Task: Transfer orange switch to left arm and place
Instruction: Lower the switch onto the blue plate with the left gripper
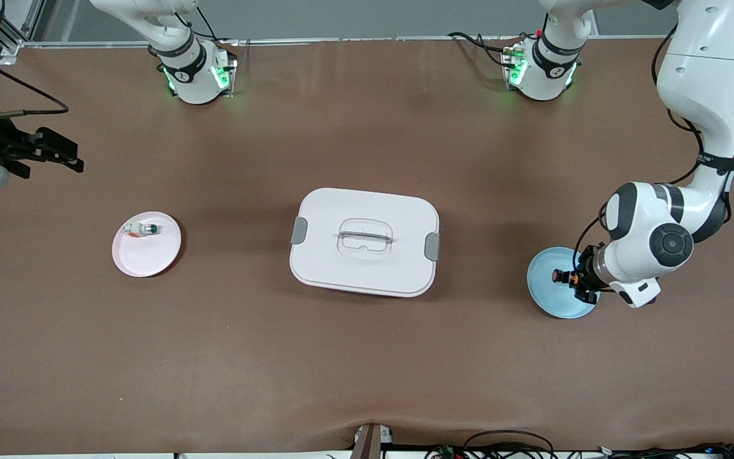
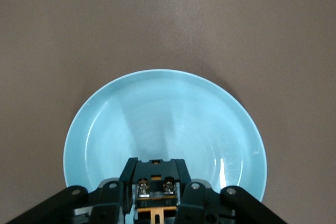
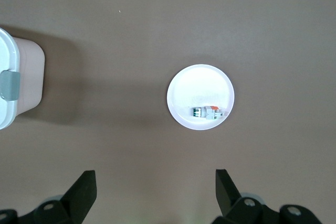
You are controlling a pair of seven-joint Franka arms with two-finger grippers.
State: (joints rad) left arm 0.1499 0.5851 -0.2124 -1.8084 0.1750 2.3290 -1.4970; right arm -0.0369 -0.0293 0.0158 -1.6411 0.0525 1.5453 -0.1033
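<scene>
The orange switch point(image 1: 561, 276) sits pinched in the left gripper point(image 1: 569, 278), low over the blue plate point(image 1: 548, 294) at the left arm's end of the tabletop point(image 1: 367, 357); in the left wrist view the gripper point(image 2: 155, 191) has its fingers drawn narrow on the part, with the plate point(image 2: 157, 114) spread just under and ahead of it. The step in hand looks like the placing, with the switch being brought down to the blue plate. To do it well, the left arm should lower the switch onto the blue plate, keep a firm squeeze on so small a part until it is down, and only then open to release it and back away. The right gripper point(image 1: 55, 153) waits with its fingers spread wide, high over the tabletop at the right arm's end, the pink plate point(image 1: 150, 258) below and ahead of it. By count: one orange switch, one box, two plates, one green-capped part point(image 1: 146, 230) on the pink plate, two arms.
</scene>
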